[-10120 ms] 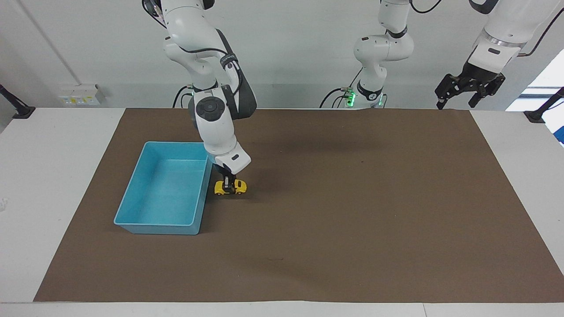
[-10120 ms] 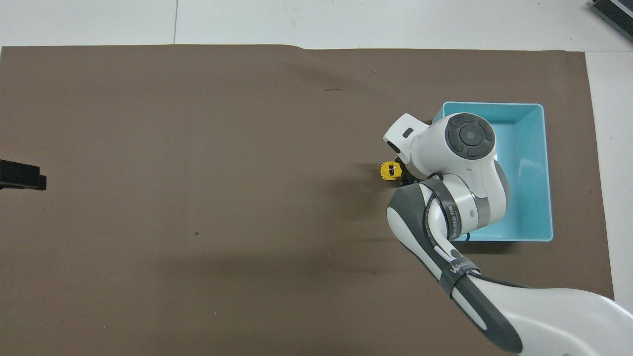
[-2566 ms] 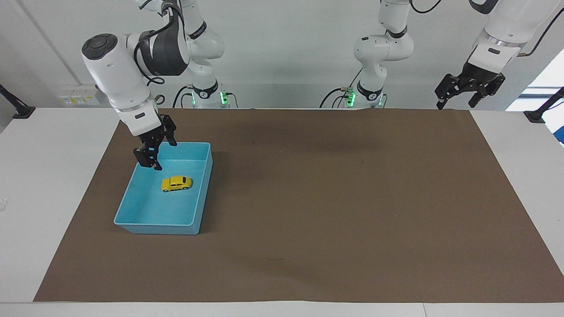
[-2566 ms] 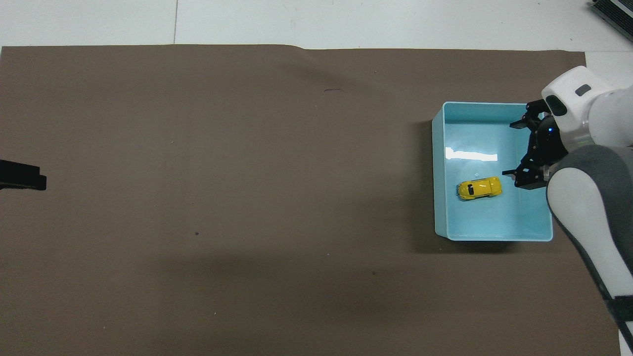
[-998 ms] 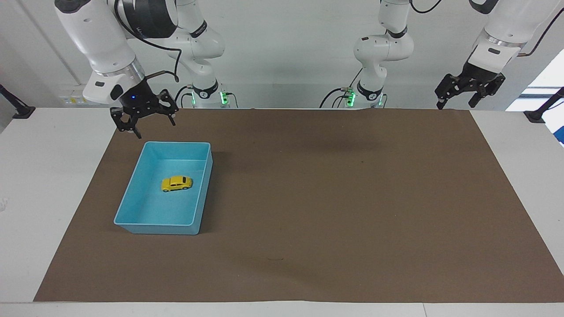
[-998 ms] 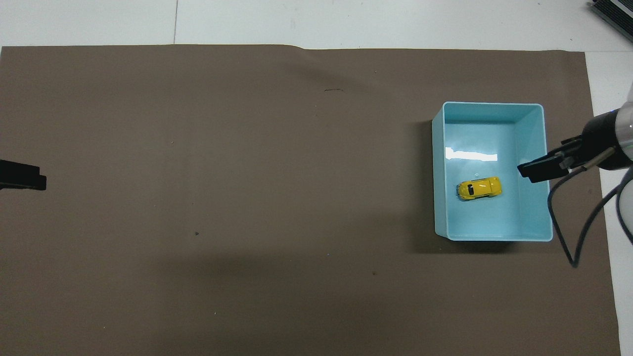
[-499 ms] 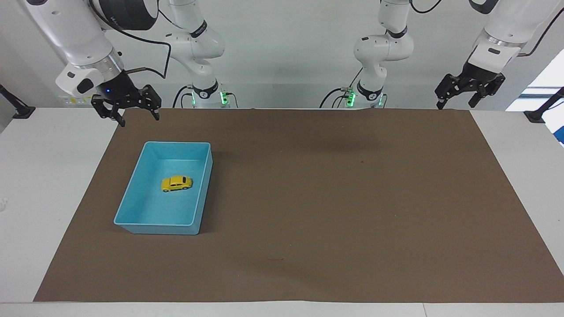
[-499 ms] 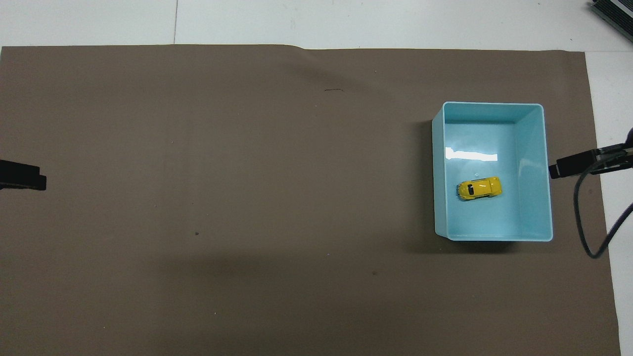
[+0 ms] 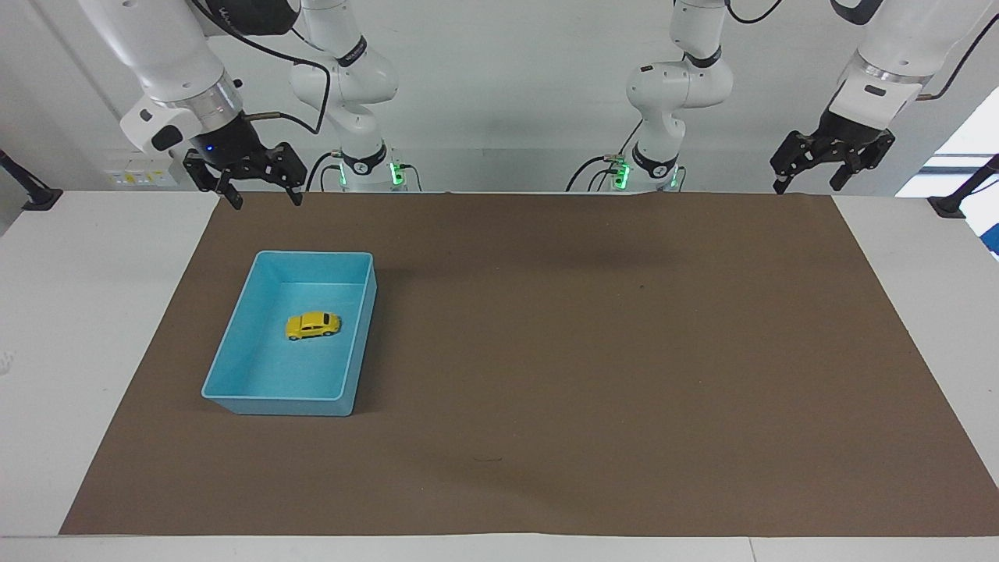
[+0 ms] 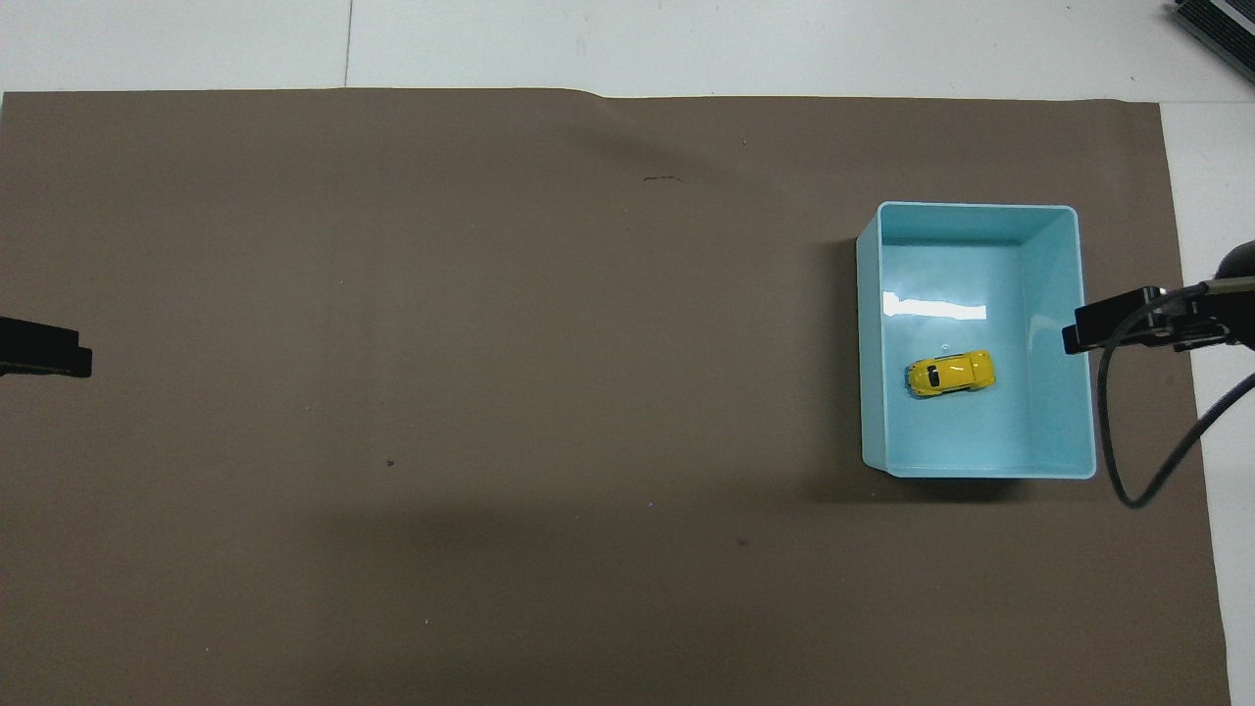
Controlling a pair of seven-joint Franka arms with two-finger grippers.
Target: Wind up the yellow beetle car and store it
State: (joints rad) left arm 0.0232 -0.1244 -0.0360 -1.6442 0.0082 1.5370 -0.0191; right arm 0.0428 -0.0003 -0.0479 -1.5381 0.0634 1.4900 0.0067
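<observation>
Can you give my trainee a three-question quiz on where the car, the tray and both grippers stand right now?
1. True or false: the yellow beetle car lies inside the blue tray.
2. Which gripper is raised at the tray's end of the table: A) left gripper or B) right gripper?
3. Fill in: both grippers are open and hold ____.

Key:
1. True; it rests on the tray floor, touching no wall.
2. B; it hangs high above the tray.
3. Nothing.

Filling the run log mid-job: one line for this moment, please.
small yellow beetle toy car: in light blue plastic tray | right gripper: open, raised, empty | left gripper: open, waiting
</observation>
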